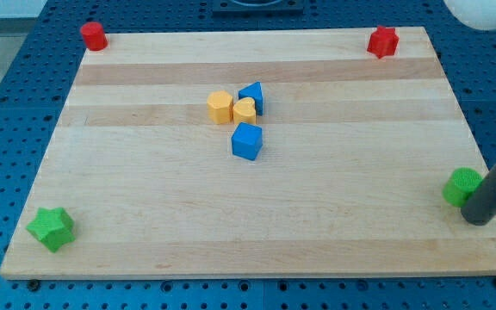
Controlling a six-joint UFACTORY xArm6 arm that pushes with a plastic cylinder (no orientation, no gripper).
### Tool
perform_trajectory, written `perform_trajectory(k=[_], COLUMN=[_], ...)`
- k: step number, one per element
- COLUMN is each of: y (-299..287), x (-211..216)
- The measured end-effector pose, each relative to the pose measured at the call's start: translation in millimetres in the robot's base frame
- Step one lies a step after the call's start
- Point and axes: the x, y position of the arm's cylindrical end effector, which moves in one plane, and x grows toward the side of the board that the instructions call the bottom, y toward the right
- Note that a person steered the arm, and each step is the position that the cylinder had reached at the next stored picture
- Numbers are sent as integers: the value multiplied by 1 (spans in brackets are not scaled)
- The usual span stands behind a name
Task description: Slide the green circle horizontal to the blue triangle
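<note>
The green circle sits near the board's right edge, toward the view's bottom, partly hidden by my rod. My tip rests just right of and below it, touching or nearly touching it. The blue triangle stands near the board's middle, toward the view's top, far to the left of the circle and well above it.
A yellow hexagon and a yellow heart press against the blue triangle; a blue cube lies just below them. A red cylinder and a red star sit at the top corners. A green star sits at bottom left.
</note>
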Motion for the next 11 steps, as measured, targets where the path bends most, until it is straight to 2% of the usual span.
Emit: perform_trajectory(k=[2, 7, 11], y=[-5, -31, -16], x=[-9, -81, -102])
